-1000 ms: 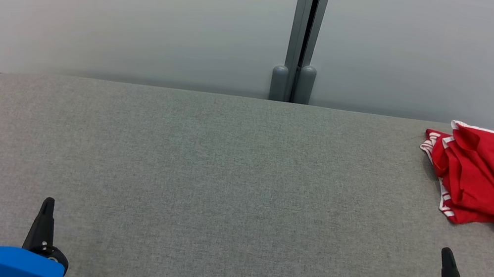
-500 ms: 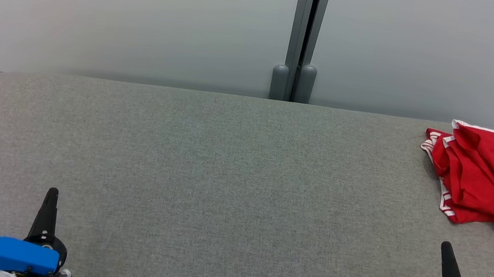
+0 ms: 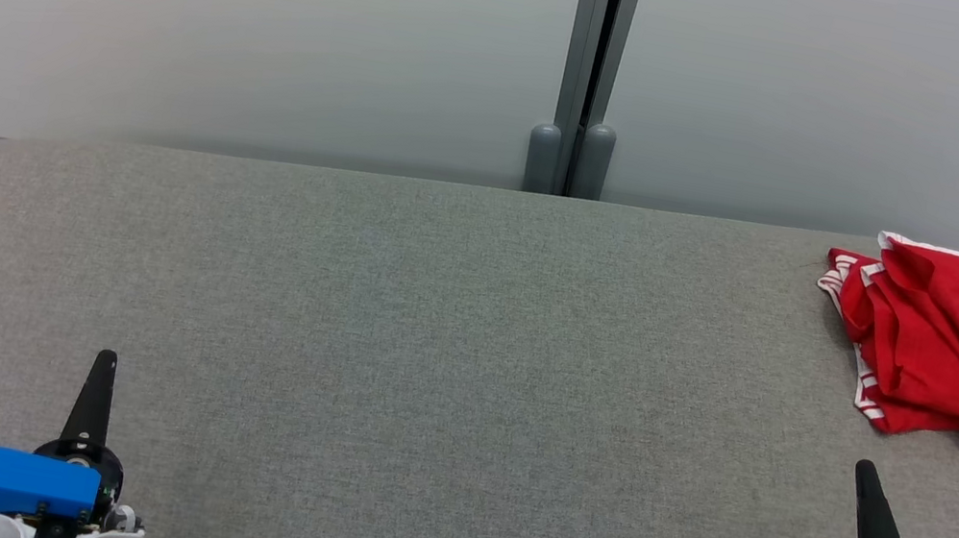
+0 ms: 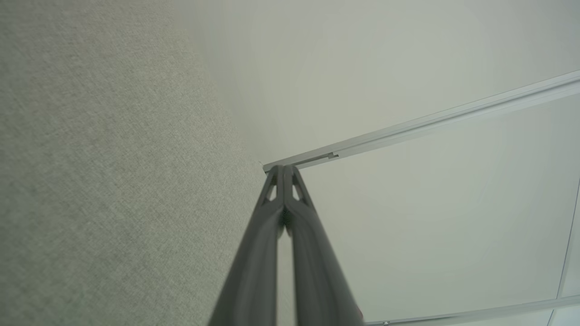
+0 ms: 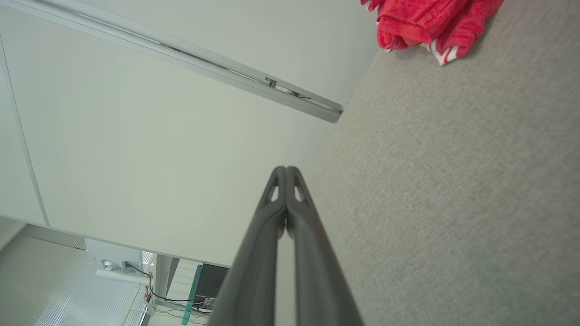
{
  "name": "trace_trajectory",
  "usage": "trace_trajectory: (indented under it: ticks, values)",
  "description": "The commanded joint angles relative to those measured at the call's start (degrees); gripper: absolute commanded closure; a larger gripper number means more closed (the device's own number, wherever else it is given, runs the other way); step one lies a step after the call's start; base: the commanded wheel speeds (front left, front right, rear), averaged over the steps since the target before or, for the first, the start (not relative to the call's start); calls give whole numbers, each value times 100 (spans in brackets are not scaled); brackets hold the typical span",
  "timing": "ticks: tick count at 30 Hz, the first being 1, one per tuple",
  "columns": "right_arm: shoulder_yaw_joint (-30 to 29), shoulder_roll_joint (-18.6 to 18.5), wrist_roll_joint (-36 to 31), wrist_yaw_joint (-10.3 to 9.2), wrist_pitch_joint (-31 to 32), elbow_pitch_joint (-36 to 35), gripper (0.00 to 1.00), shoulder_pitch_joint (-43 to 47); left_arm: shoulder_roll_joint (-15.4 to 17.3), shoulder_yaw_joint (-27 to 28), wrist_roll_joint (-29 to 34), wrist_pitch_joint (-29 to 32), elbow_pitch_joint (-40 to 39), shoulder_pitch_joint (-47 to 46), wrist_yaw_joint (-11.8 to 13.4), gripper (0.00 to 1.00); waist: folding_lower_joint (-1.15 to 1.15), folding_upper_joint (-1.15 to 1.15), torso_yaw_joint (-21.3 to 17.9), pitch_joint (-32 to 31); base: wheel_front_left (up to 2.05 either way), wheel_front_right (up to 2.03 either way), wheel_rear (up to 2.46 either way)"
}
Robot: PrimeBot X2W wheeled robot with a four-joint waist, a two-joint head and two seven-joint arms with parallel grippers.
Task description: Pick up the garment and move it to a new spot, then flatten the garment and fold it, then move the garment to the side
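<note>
In the head view, the crumpled red garment with white-striped trim (image 3: 954, 344) lies bunched at the far right corner of the grey woven-fabric table (image 3: 446, 351), and the frame clips its right edge. The right wrist view cuts off its top but adds blurred cables and a dark box beyond the smooth pale wall panel (image 5: 136, 149). The left gripper (image 3: 105, 360) and right gripper (image 3: 865, 468) sit low at the near side, each with its long dark fingers pressed together on nothing, well apart from the garment.
</note>
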Motion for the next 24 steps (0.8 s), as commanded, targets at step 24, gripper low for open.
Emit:
trace_trajectory:
  ticks: [24]
  values:
    - [-71,75,1176,2,258,18,100,-245,-113,172,-1091,265,20,-291,-151,100,0,0,6,23,0,0,0]
